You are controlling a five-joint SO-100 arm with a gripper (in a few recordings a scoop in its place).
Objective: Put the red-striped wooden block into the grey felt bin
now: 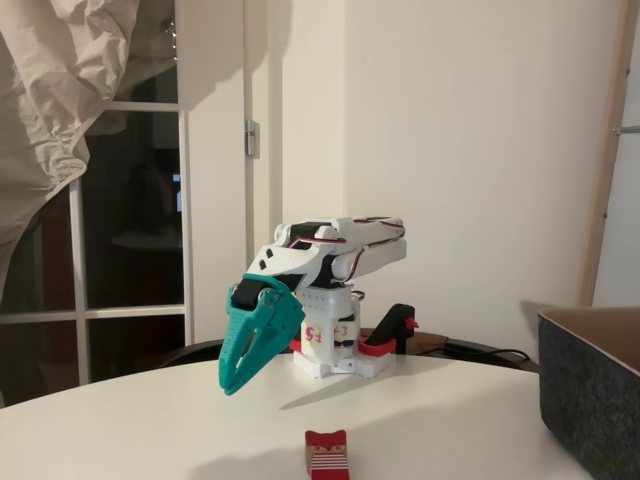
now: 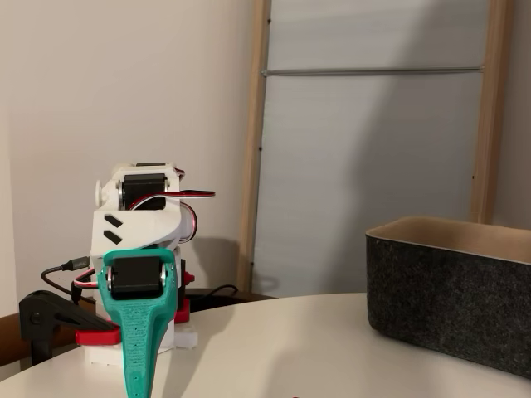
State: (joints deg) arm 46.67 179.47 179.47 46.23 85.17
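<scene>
The red-striped wooden block (image 1: 327,455) sits on the white table near the front edge, red top up and striped face toward the camera. My teal gripper (image 1: 233,385) hangs from the folded white arm, pointing down and left, its tip well above the table. It is behind and to the left of the block and apart from it. Its fingers lie together with nothing between them. In a fixed view the gripper (image 2: 135,388) points forward and slightly down at the left. The grey felt bin (image 1: 592,392) stands at the right edge, and its tan lining shows at the rim (image 2: 452,228).
The arm's white base (image 1: 335,350) is clamped to the table's far edge with red and black clamps (image 1: 390,335). Cables run behind it. The round white table (image 1: 450,420) has bare room between block and bin. A window and a crumpled curtain are behind at the left.
</scene>
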